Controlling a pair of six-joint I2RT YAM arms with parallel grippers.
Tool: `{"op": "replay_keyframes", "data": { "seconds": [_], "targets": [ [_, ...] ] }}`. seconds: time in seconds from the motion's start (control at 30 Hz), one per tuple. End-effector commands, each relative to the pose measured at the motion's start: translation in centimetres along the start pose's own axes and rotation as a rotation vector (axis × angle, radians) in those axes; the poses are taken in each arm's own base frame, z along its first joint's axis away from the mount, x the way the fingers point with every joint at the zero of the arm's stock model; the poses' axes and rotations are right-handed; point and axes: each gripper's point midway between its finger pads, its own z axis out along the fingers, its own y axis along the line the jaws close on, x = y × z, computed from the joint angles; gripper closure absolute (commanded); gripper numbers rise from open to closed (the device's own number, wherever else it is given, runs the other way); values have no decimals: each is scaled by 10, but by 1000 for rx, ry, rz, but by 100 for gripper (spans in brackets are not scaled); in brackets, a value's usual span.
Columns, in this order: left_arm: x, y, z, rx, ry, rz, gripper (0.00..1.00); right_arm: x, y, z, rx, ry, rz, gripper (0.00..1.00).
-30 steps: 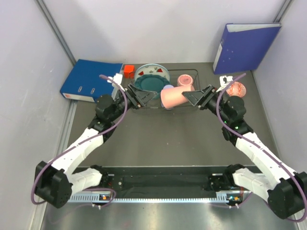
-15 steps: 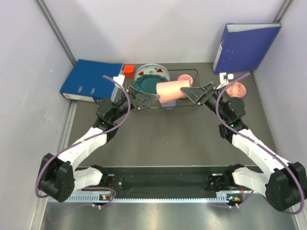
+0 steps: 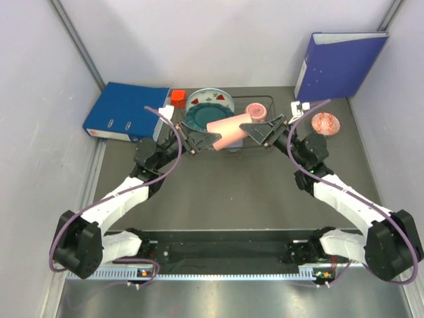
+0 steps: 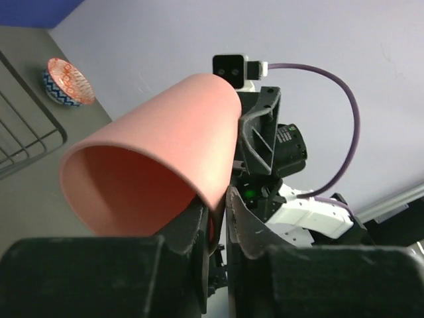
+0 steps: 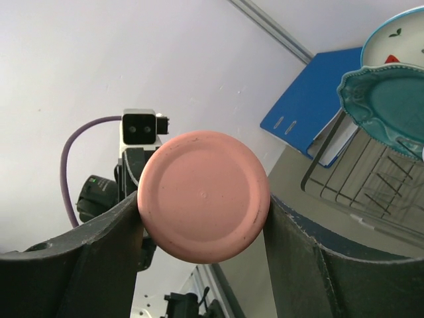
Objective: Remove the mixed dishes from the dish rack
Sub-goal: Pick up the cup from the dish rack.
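Note:
A salmon-pink cup (image 3: pixel 226 130) hangs on its side above the dish rack (image 3: pixel 270 101), held from both ends. My left gripper (image 3: pixel 211 138) is shut on the rim wall of the cup (image 4: pixel 165 139), one finger inside and one outside. My right gripper (image 3: pixel 255 129) is shut on the cup's base (image 5: pixel 204 195), a finger touching each side. A second pink cup (image 3: pixel 256 111), the teal plate (image 3: pixel 202 116) and the white watermelon plate (image 3: pixel 211 99) stand in the rack. The small pink patterned bowl (image 3: pixel 325 123) sits on the table to the right.
A blue binder (image 3: pixel 126 110) lies flat left of the rack, with a red cube (image 3: pixel 177 97) beside it. Another blue binder (image 3: pixel 339 63) stands upright at the back right. Pale walls close in both sides.
My right gripper has carried the pink cup leftwards and tilted it a little. My left gripper has closed on the cup's rim.

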Motion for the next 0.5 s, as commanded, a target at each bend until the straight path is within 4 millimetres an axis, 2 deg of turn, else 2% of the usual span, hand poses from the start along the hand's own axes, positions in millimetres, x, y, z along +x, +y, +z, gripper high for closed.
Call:
{"op": "replay_keyframes", "data": {
  "seconds": [0.0, 0.1, 0.13, 0.2, 0.23, 0.27, 0.3, 0.33, 0.37, 0.4, 0.43, 0.47],
  "targets": [
    [1, -25, -1, 99, 4, 64, 100, -7, 28, 4, -84, -15, -54, 100],
    [-1, -25, -1, 70, 9, 90, 100, -8, 27, 0, -46, -12, -94, 99],
    [-2, -23, -1, 50, 4, 96, 100, -9, 26, -1, -34, -14, -121, 77],
    [-4, -20, -2, -11, 15, 128, 100, -11, 22, -6, 34, 1, -141, 41],
    [-7, -16, -2, -51, 11, 145, 100, -17, 14, -8, 91, -23, -184, 1],
    [-7, -7, -3, -136, 42, 178, 100, -19, 7, -11, 142, -21, -199, 0],
    [-11, -8, -6, -176, 44, 207, 100, -27, 2, -18, 223, -41, -213, 1],
    [-24, -17, -5, -198, 33, 298, 100, -30, -4, -23, 272, -43, -253, 0],
    [-24, 3, -16, -336, 42, 285, 100, -35, -7, -28, 313, -52, -272, 0],
    [-29, 6, -21, -394, 35, 310, 100, -52, -3, -34, 358, -115, -304, 0],
    [-43, -2, -25, -440, 16, 372, 100, -52, -12, -44, 425, -103, -336, 0],
    [-48, 17, -41, -588, 9, 369, 100, -59, -13, -49, 456, -124, -354, 0]
  ]
}}
